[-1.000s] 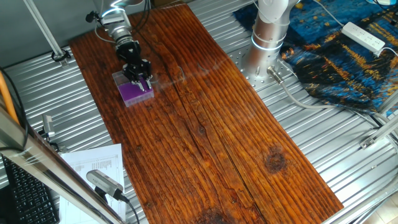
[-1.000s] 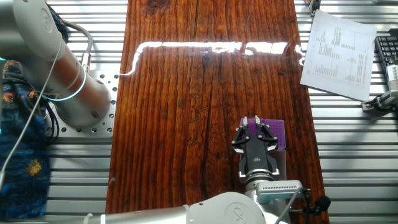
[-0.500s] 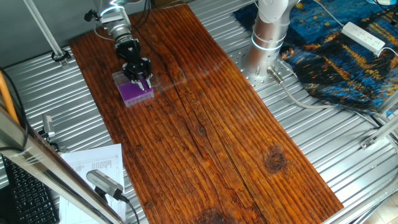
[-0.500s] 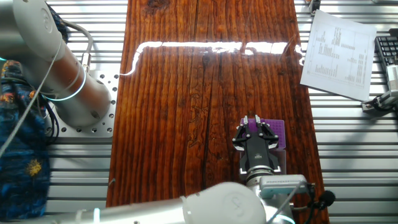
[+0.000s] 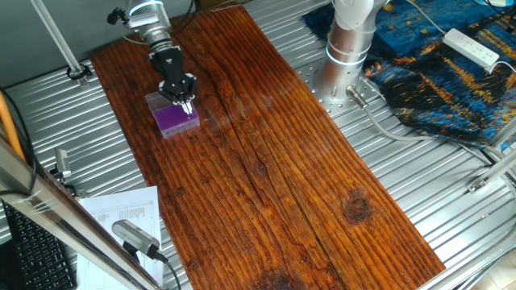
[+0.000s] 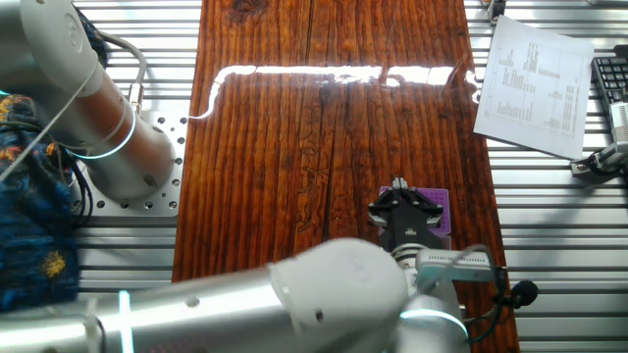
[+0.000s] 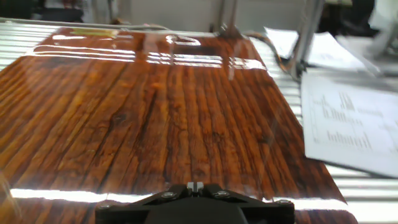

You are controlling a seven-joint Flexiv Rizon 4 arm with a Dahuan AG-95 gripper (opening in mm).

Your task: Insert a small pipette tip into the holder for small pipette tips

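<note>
The holder for small pipette tips is a small clear box with a purple top rack, standing near the left end of the wooden board. In the other fixed view, the holder shows partly behind the hand. My gripper hangs just above the holder's far right corner, fingers slanting forward past it, and also shows in the other fixed view. In the hand view the fingertips press together, so the gripper is shut. I cannot make out the small pipette tip in any view. The holder is out of the hand view.
The wooden board lies on a ribbed metal table. Printed paper and a keyboard lie beside the board's long left side. The arm's base stands at the board's far side beside a blue patterned cloth.
My gripper has risen a little. The fingers, a little apart before, are drawn together. The arm has swung further into the other fixed view.
</note>
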